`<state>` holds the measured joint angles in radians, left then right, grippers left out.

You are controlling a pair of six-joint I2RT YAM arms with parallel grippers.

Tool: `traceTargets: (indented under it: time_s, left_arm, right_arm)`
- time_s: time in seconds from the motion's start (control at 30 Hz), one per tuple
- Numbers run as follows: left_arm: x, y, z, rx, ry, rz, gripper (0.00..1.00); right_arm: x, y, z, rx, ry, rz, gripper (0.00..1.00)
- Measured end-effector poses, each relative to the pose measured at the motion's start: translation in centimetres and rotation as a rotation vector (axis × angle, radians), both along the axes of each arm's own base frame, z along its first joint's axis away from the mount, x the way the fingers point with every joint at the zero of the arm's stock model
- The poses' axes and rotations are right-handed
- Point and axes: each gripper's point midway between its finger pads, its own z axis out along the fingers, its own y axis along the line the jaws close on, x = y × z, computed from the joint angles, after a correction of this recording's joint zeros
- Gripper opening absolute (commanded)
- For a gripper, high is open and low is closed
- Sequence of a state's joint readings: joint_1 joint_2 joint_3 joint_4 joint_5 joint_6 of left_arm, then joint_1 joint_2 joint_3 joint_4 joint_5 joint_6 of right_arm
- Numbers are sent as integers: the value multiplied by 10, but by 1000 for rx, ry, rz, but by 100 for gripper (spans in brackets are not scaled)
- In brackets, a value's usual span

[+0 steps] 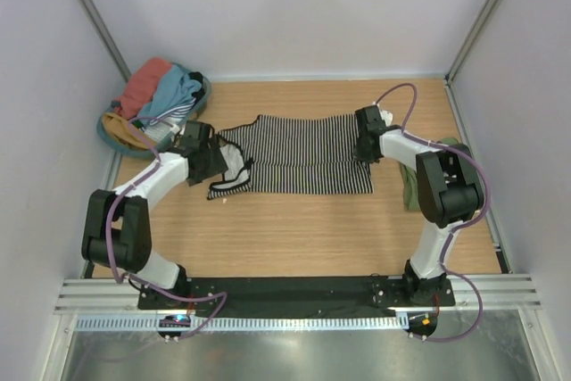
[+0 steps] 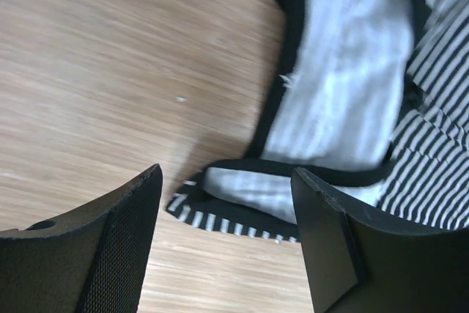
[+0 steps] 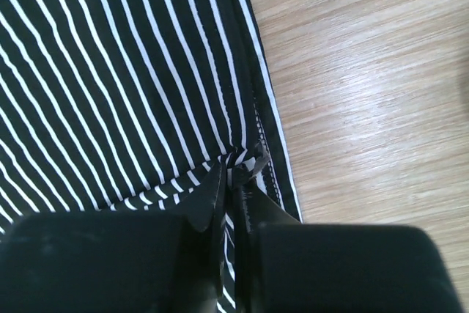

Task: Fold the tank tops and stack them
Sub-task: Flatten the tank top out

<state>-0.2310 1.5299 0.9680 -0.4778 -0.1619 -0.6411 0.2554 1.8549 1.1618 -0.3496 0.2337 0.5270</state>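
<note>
A black-and-white striped tank top [image 1: 303, 162] lies spread flat across the middle of the wooden table. Its straps point left and its hem points right. My left gripper [image 1: 212, 167] hovers open over the strap end. In the left wrist view a strap and the pale inside of the tank top [image 2: 344, 93] lie between and beyond the left gripper [image 2: 227, 181], with nothing held. My right gripper [image 1: 366, 151] is at the hem edge. The right wrist view shows the right gripper [image 3: 233, 174] shut, with a bunched fold of the striped tank top [image 3: 110, 71] pinched between its fingers.
A round teal basket [image 1: 109, 140] at the back left holds a heap of tops, among them coral [image 1: 147, 82], blue [image 1: 176, 91] and mustard [image 1: 116, 122]. An olive green top [image 1: 410, 183] lies at the right edge, partly behind the right arm. Walls close in the table.
</note>
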Motion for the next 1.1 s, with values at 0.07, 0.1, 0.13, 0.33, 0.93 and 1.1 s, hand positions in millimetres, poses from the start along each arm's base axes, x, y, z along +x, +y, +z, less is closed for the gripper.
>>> traceTargets:
  time_s: [0.07,0.1,0.13,0.33,0.93,1.1]
  left_arm:
    - [-3,14,-3,-11,-7,54,72]
    - [-6,20,-5,-18,-7,82,72]
    - [-9,26,-7,-23,-7,101,72]
    - [-6,25,-10,-82,-15,118,71]
    - [50,-47,-14,-222,-24,-6,65]
    - [66,-66,-26,-233,-8,-28,50]
  right_arm:
    - [2,-1,1,-4,-8,-7,1]
    - [2,-1,1,-6,-10,-11,1]
    - [2,-1,1,-9,-12,-13,1]
    - [5,-10,3,-48,-31,-55,1]
    - [-8,-61,4,-178,-20,-236,1]
    - [-9,-61,5,-176,-23,-235,1]
